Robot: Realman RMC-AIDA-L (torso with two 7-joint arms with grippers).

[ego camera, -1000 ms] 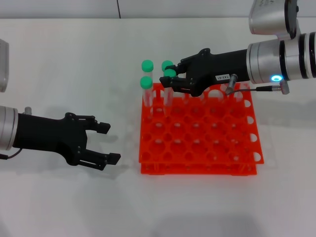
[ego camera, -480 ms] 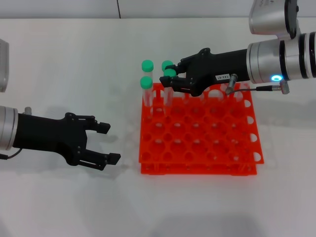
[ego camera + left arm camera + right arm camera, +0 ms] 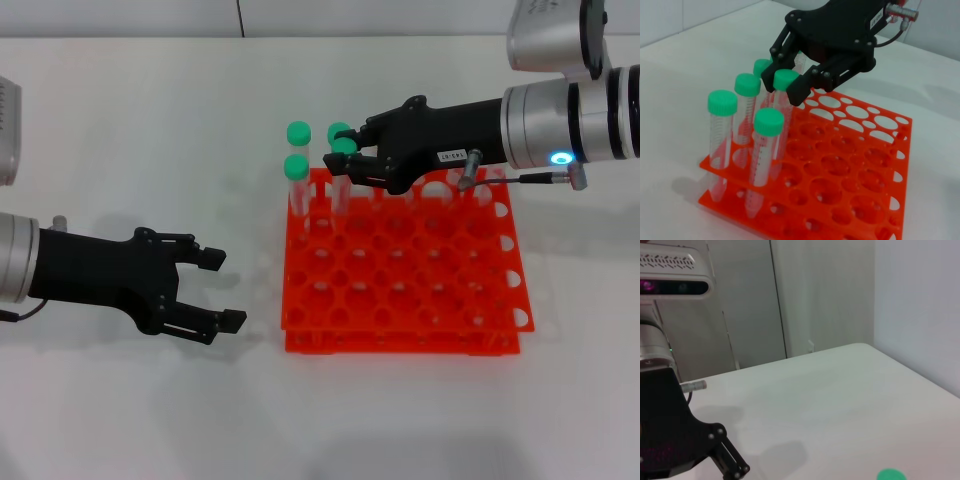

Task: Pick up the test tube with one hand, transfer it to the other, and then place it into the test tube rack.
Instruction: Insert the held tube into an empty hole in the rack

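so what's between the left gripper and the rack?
Nothing: in the head view only bare white table separates the open left gripper from the test tube rack.

A laboratory bench set up for robot handling trials.

A plain white worktop (image 3: 150, 120) carries a bright orange-red test tube rack (image 3: 400, 270) near its middle, with green-capped clear tubes (image 3: 765, 150) standing upright in holes at one corner of the rack. Bare pale walls and a tall grey cabinet door (image 3: 745, 305) rise past the worktop's far edge, and a grey camera unit (image 3: 672, 272) sits on a robot body beside it.
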